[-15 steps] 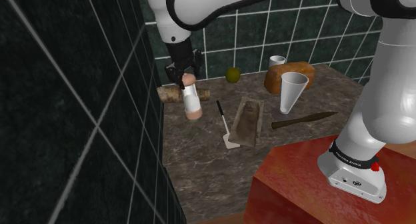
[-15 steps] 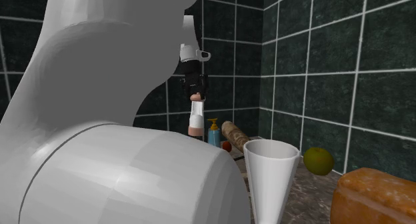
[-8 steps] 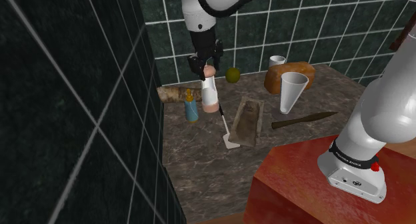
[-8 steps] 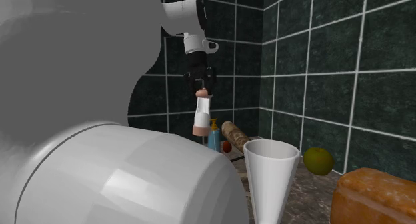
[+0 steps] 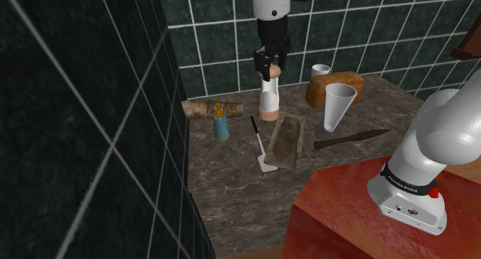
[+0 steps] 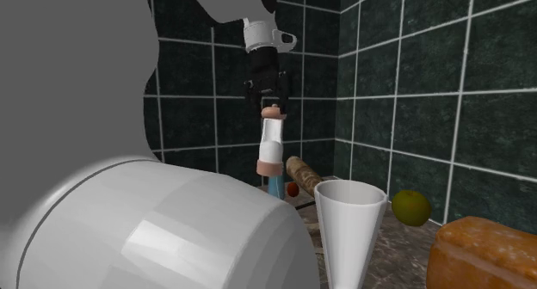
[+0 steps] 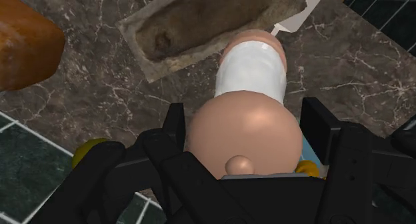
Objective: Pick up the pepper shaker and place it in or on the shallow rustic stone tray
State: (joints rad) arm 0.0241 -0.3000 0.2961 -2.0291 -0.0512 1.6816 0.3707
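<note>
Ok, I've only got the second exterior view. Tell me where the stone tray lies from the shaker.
Observer: In the shoulder view the tray lies on the counter. The pepper shaker, held by the pincer, hangs by the tray's far end, slightly toward that view's left, not over its middle.
Operator: Report what's inside the tray.
Observer: The wrist view looks into it past the shaker's base: its hollow is bare.
</note>
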